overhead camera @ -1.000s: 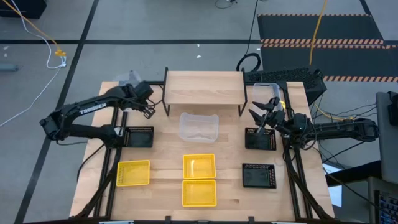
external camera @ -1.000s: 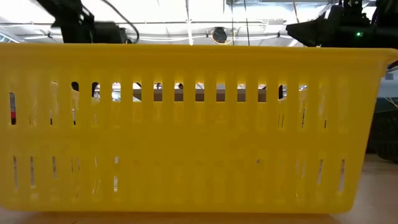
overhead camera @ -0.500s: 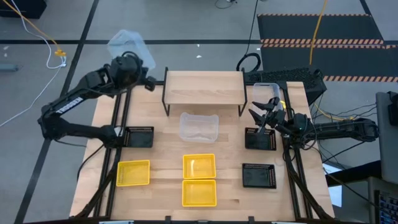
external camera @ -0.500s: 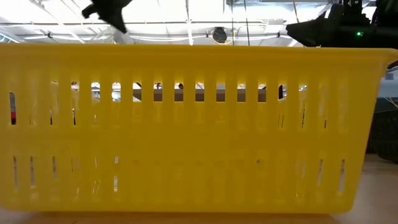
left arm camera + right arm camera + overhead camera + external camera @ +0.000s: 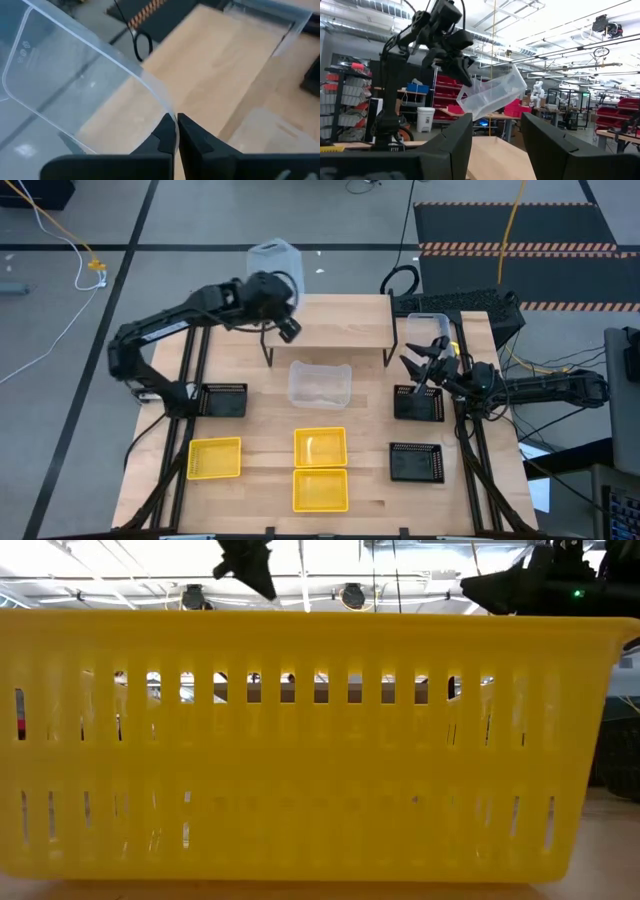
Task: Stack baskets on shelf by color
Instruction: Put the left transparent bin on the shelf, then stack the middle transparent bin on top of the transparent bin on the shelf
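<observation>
Left gripper (image 5: 287, 327) is pinching the thin rim of one clear basket (image 5: 274, 258) and I am carrying it, tilted, over the back left corner of the shelf (image 5: 345, 320). It is looking light and a little flexible, so I judge an edge grip may twist; holding at mid-rim seems safer. Right gripper (image 5: 428, 360) is waiting with fingers apart above a black basket (image 5: 420, 406).

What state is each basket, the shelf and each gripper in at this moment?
Left gripper: shut on clear basket, raised over shelf's left end.
Clear basket: held by its rim, tilted, airborne.
Second clear basket: upright on table before shelf.
Third clear basket: on table right of shelf.
Shelf: top bare.
Right gripper: open, above a black basket.
</observation>
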Controlling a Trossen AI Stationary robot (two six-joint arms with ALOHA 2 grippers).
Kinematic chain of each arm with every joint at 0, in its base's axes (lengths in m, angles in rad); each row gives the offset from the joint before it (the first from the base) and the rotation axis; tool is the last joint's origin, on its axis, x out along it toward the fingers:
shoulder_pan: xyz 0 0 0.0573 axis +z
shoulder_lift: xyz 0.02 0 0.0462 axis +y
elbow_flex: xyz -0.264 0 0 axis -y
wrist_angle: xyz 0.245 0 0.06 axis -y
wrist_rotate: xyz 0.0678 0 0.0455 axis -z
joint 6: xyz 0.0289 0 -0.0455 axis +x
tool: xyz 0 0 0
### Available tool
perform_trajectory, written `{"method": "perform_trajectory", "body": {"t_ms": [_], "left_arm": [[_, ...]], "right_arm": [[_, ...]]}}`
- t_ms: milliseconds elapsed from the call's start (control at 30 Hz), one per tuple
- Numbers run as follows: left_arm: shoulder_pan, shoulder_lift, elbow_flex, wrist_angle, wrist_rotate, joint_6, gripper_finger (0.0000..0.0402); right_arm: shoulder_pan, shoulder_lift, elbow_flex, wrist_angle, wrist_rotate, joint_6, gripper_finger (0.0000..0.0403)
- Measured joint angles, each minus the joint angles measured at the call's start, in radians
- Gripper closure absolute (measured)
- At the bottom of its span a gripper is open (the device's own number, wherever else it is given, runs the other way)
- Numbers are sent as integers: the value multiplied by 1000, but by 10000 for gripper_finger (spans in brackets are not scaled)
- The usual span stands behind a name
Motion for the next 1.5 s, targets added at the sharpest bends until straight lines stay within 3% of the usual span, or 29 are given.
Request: {"method": "perform_trajectory", "body": {"t_ms": [200, 300, 400, 733, 1067, 1233, 1333, 1500], "left_arm": [[-25, 115, 119, -164, 13, -40, 397], [-22, 155, 156, -216, 96, -84, 394], [-16, 176, 165, -223, 160, -112, 381], [-6, 188, 135, -235, 183, -155, 386], [-4, 187, 133, -199, 177, -136, 271], [6, 179, 136, -114, 171, -106, 233], [2, 169, 146, -90, 171, -15, 222], [-35, 145, 151, -58, 170, 180, 218]], "right_arm": [[0, 0, 0, -26, 0, 0, 241], [0, 0, 0, -26, 0, 0, 241], [0, 0, 0, -26, 0, 0, 241], [0, 0, 0, -31, 0, 23, 241], [0, 0, 0, -28, 0, 20, 241], [0, 0, 1, -25, 7, 23, 241], [0, -2, 42, -134, 158, 60, 241], [-18, 15, 268, -724, 466, 61, 247]]}}
